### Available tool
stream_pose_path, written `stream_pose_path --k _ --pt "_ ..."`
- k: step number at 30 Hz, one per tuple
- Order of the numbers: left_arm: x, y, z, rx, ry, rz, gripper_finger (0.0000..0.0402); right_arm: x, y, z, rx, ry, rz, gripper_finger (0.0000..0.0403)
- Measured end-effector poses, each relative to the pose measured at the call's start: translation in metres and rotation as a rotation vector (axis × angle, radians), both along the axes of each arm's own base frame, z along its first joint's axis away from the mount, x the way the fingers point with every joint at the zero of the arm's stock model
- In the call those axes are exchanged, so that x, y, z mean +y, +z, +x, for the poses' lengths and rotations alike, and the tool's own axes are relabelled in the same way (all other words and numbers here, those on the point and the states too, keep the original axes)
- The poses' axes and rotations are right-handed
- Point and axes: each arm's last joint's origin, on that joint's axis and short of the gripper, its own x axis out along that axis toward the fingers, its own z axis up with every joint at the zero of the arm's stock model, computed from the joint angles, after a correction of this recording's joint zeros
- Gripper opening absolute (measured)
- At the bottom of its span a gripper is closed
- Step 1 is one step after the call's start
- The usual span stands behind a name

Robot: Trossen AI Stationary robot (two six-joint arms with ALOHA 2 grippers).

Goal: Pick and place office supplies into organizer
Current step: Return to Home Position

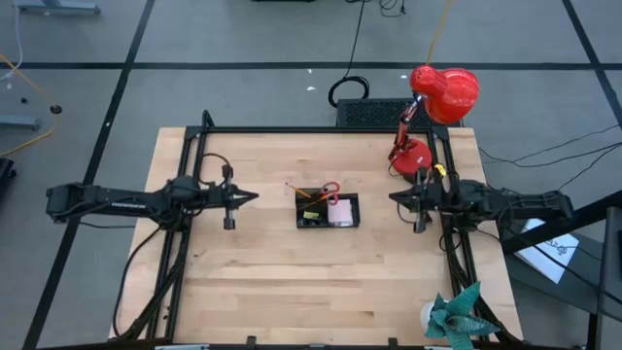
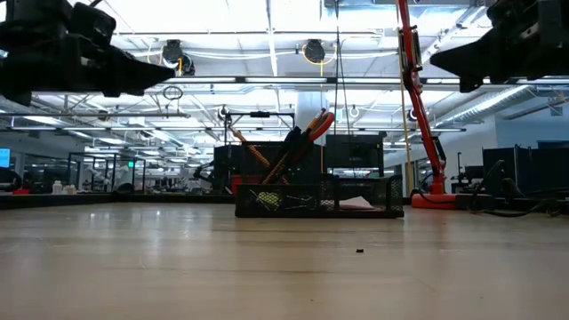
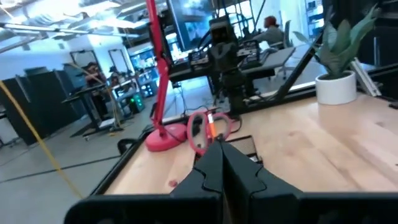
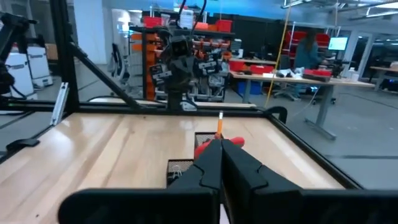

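Organizer (image 1: 328, 210) on the table (image 1: 292, 292) holds scissors (image 1: 330, 188), pencil (image 1: 299, 189) and pink pad (image 1: 340, 214); one dark speck (image 2: 359, 251) lies loose. Left claw (image 1: 255, 196) and right claw (image 1: 393, 197) hover closed, empty: job looks nearly finished.

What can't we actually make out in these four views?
High view: items in the organizer too small to sort.
Low view: its mesh screens the inside; dark speck in front too small to name.
Left wrist view: shut left gripper covers most of the organizer; scissors handles and pencil show.
Right wrist view: shut right gripper hides most of it too.
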Motion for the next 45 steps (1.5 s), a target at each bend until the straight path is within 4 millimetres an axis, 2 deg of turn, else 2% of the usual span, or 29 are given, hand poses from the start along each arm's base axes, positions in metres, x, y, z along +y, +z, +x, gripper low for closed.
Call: stream_pose_path --k 14,18,24,33,37,45 --pt "-0.006 0.011 -0.014 -0.075 0.053 0.087 0.0 0.003 -0.003 -0.018 -0.008 0.049 0.042 0.0" --pt "-0.008 0.016 -0.021 -0.121 0.034 0.048 0.0 0.003 -0.005 -0.018 0.007 0.05 0.071 0.0" --pt "-0.018 0.011 -0.026 -0.062 0.028 0.014 0.0 0.004 -0.004 -0.018 -0.005 0.064 0.115 0.0" --pt "-0.035 0.011 -0.032 -0.057 0.03 0.106 0.0 0.011 -0.008 -0.014 -0.137 0.133 0.042 0.0" --pt "-0.034 0.007 -0.036 -0.021 0.094 0.115 0.0 0.011 -0.009 -0.014 -0.13 0.115 0.04 0.0" --pt "-0.033 0.01 -0.044 -0.063 0.071 0.09 0.0 0.011 -0.009 -0.014 -0.129 0.116 0.031 0.0"
